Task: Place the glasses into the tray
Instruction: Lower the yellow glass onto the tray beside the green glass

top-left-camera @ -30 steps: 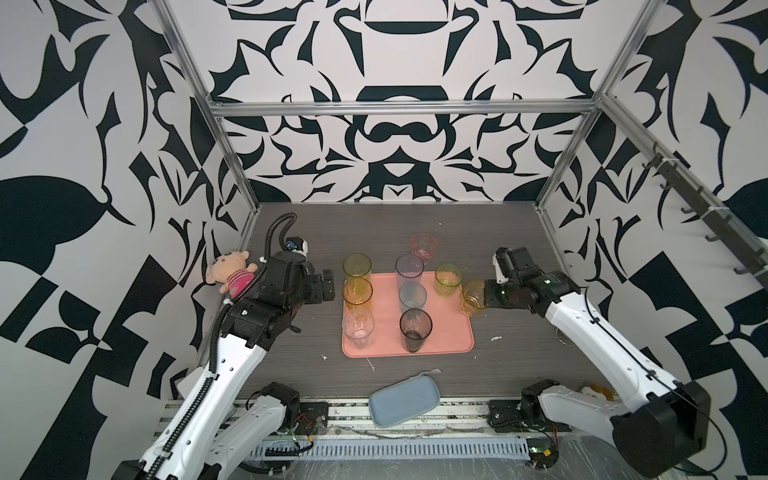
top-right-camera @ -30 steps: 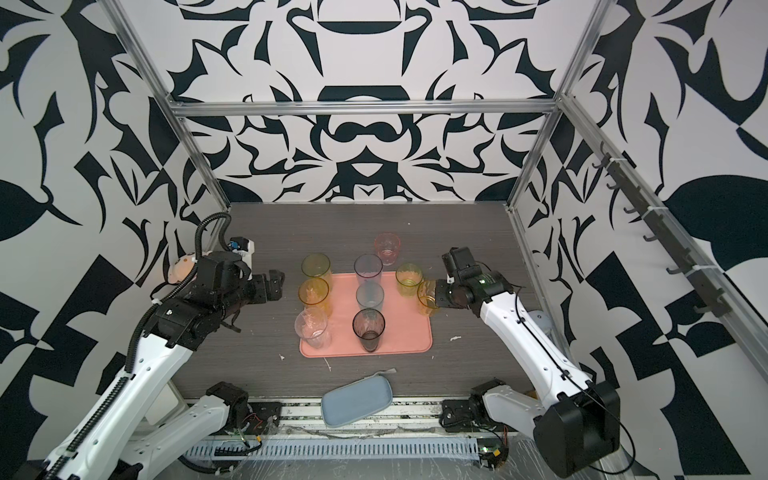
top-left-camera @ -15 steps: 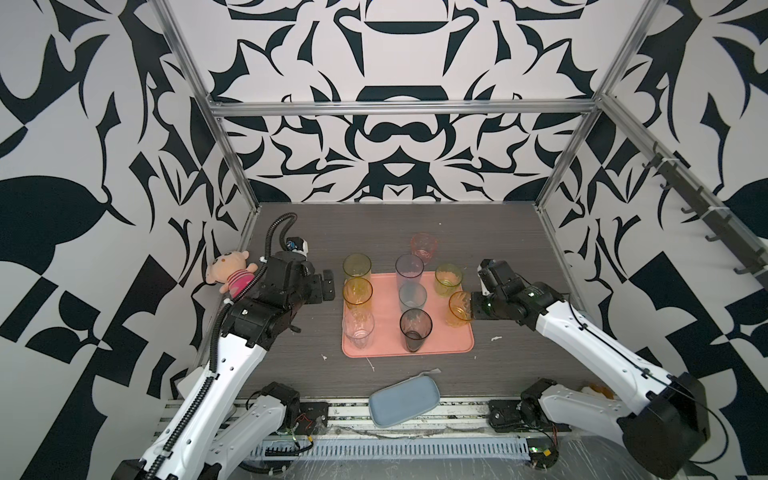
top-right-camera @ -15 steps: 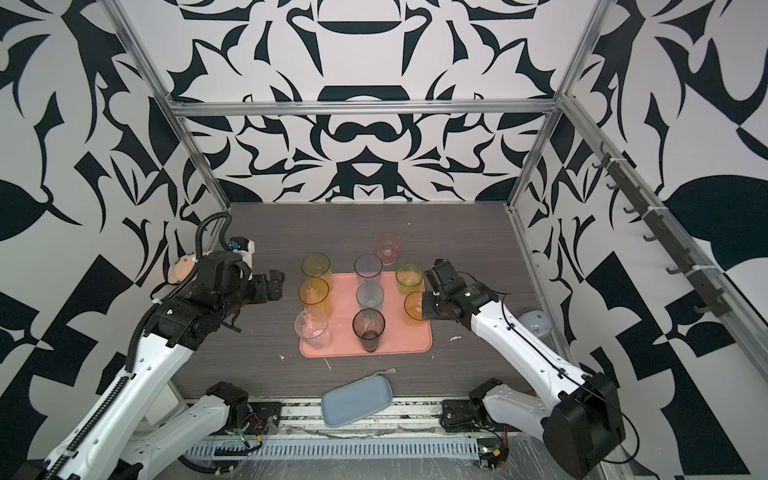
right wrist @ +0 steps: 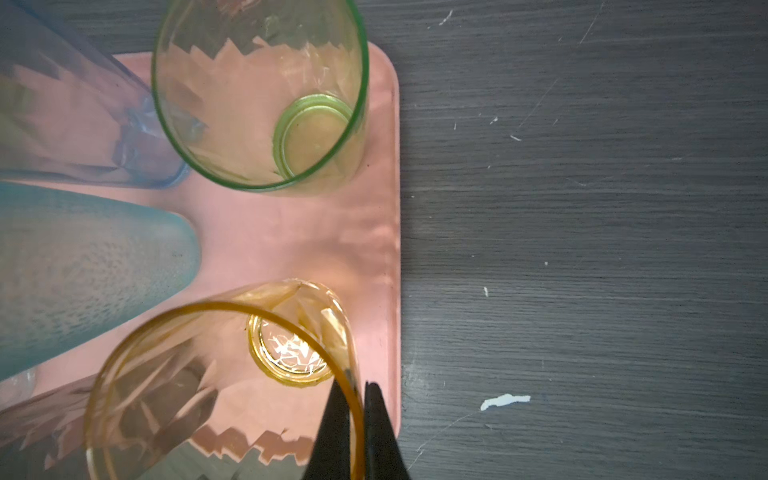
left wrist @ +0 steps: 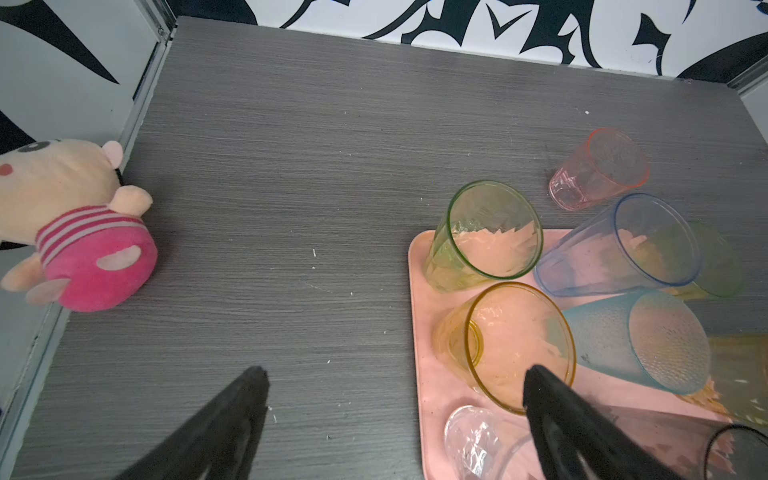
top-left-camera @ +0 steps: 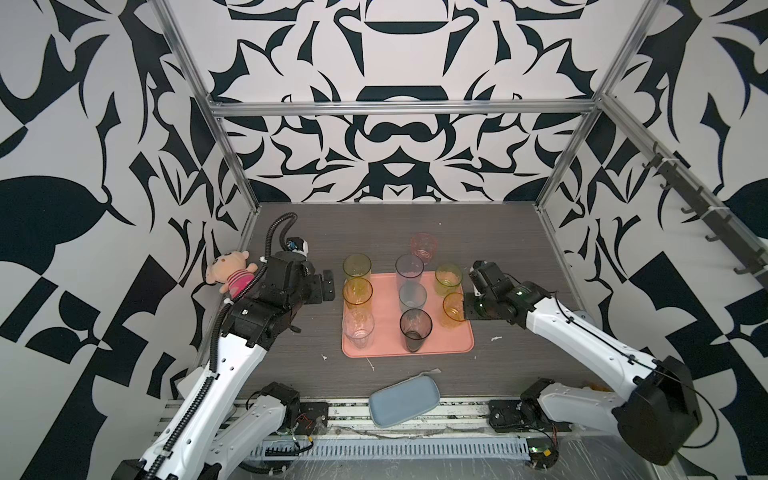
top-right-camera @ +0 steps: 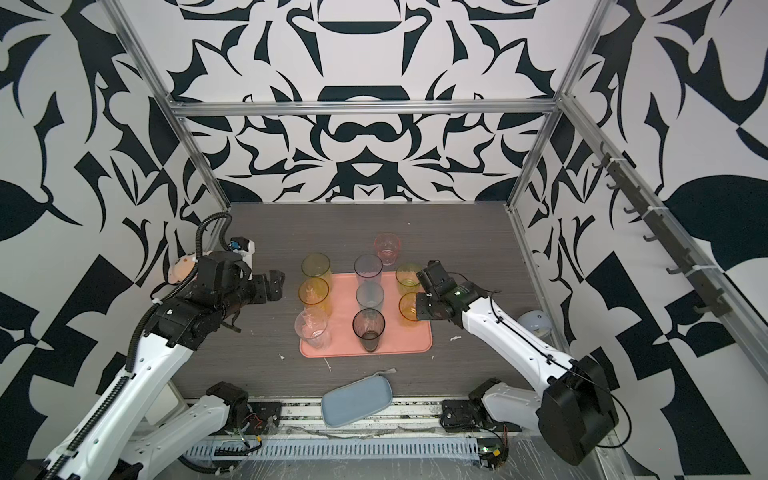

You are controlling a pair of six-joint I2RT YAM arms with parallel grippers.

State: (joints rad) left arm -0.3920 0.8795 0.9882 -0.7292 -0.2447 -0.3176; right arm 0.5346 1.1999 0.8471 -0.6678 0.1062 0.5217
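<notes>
Step in hand: setting down. The right jaws grip the rim of the amber glass (top-left-camera: 453, 309) over the right edge of the tray (top-left-camera: 446, 343), mid-frame. The left jaws are wide open, empty. Next, likely: level it, release. A pink glass (top-left-camera: 424, 246) stands on the tabletop (top-left-camera: 498, 232).

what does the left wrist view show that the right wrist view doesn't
Only the left wrist view: the plush toy, the pink glass standing on the table off the tray, and the open left gripper, holding nothing. Only the right wrist view: the right gripper shut on the amber glass at its rim, plus a white scrap. Both: the tray, the tall blue glass and the teal glass.
</notes>
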